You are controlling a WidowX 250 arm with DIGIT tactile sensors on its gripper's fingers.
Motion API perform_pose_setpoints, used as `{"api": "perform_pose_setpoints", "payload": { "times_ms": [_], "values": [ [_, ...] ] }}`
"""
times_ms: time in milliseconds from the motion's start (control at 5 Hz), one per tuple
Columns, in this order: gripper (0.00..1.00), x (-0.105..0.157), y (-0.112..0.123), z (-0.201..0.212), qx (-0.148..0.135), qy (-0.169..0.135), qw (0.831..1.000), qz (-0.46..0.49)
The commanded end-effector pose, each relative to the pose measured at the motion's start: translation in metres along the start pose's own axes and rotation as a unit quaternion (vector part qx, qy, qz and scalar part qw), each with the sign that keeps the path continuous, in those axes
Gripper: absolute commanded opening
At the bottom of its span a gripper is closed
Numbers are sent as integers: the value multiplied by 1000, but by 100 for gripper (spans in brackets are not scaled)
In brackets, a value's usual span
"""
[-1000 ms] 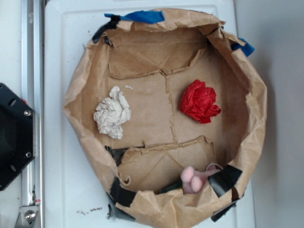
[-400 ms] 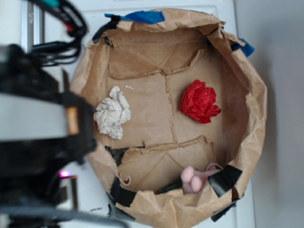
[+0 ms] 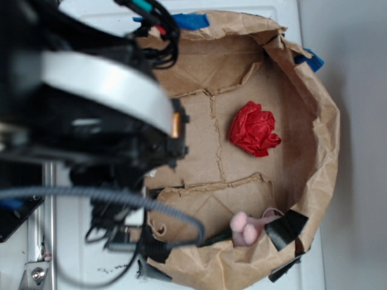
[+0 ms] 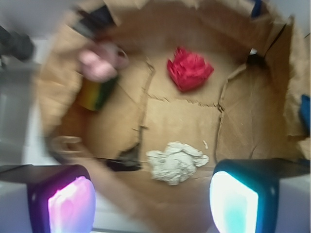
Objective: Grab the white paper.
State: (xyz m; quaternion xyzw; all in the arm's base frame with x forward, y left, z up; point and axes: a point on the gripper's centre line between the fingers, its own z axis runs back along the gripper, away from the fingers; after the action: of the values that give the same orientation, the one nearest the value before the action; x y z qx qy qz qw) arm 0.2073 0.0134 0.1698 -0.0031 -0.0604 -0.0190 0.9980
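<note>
Since a moment ago the arm (image 3: 97, 121) has swung further over the brown paper basket (image 3: 320, 151), hiding the white paper (image 4: 176, 162) in the exterior view; the wrist view shows it on the basket floor between the wide-spread fingers (image 4: 73, 204) of the gripper (image 4: 153, 201), untouched; the red paper ball (image 3: 254, 128) lies well apart.

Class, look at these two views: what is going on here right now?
A robot arm hangs over a brown paper basin. Its gripper is open and empty, with the white paper lying on the floor between and just beyond the fingers, untouched. The red paper ball and a pink plush toy lie farther off. Nothing is grasped yet.
</note>
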Motion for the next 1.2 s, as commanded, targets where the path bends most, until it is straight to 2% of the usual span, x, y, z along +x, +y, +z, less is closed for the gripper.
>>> {"api": "perform_pose_setpoints", "payload": {
  "times_ms": [0, 400, 600, 800, 1000],
  "values": [
    [100, 9, 22, -6, 8, -19, 1000, 18],
    [100, 9, 22, -6, 8, -19, 1000, 18],
    [100, 13, 21, -38, 2, -30, 999, 29],
    [100, 10, 18, -49, 8, -47, 999, 25],
    [100, 9, 16, -56, -6, -25, 999, 27]
  ]
}}
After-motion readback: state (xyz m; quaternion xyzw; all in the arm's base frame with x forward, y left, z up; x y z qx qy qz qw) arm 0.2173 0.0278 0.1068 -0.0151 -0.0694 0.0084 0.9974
